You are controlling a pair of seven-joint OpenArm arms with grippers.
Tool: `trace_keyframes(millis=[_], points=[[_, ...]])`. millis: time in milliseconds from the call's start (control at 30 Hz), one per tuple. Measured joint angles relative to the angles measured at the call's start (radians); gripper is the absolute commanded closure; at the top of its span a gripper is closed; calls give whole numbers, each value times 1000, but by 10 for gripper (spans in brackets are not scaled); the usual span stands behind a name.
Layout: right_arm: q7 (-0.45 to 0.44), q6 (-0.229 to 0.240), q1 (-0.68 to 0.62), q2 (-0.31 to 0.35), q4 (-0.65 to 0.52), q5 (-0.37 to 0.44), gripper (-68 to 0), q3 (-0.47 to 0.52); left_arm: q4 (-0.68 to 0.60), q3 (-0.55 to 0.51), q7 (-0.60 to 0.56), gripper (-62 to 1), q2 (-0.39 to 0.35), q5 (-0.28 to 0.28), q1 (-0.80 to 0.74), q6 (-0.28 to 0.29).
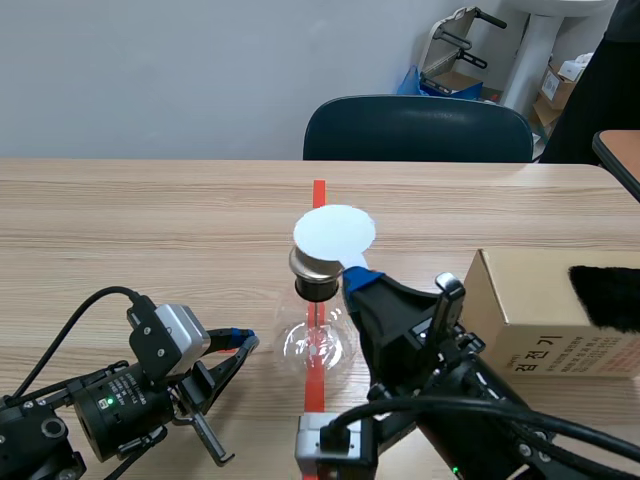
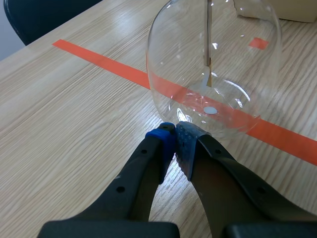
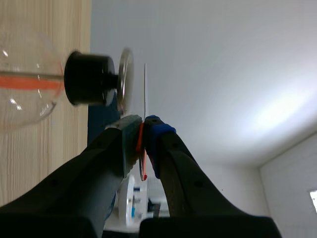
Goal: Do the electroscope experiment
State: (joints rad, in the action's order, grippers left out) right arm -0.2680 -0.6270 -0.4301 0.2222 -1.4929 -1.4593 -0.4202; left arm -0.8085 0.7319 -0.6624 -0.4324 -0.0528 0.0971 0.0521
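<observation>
The right pincer (image 1: 360, 277) is clamped on a thin white disc (image 1: 335, 233), holding it flat just above the metal cap (image 1: 312, 265) of the electroscope (image 1: 316, 338), probably to pass charge. The left pincer (image 2: 176, 133), closed on nothing, rests just left of the electroscope, not touching it. The electroscope is a clear round flask with a black stopper, standing on the table (image 1: 150, 220).
</observation>
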Motion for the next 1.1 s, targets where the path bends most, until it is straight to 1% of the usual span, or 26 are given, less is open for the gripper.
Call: trace_keyframes(millis=[200, 367, 600, 700, 833, 900, 1100], points=[[200, 0, 0, 0, 0, 0, -20, 0, 0, 0, 0, -40, 0, 0, 0, 0], [347, 0, 0, 0, 0, 0, -20, 0, 0, 0, 0, -40, 0, 0, 0, 0], [490, 0, 0, 0, 0, 0, -20, 0, 0, 0, 0, -41, 0, 0, 0, 0], [505, 0, 0, 0, 0, 0, -20, 0, 0, 0, 0, -40, 0, 0, 0, 0], [499, 0, 0, 0, 0, 0, -20, 0, 0, 0, 0, -40, 0, 0, 0, 0], [455, 0, 0, 0, 0, 0, -20, 0, 0, 0, 0, -41, 0, 0, 0, 0], [274, 0, 0, 0, 0, 0, -20, 0, 0, 0, 0, -40, 0, 0, 0, 0]])
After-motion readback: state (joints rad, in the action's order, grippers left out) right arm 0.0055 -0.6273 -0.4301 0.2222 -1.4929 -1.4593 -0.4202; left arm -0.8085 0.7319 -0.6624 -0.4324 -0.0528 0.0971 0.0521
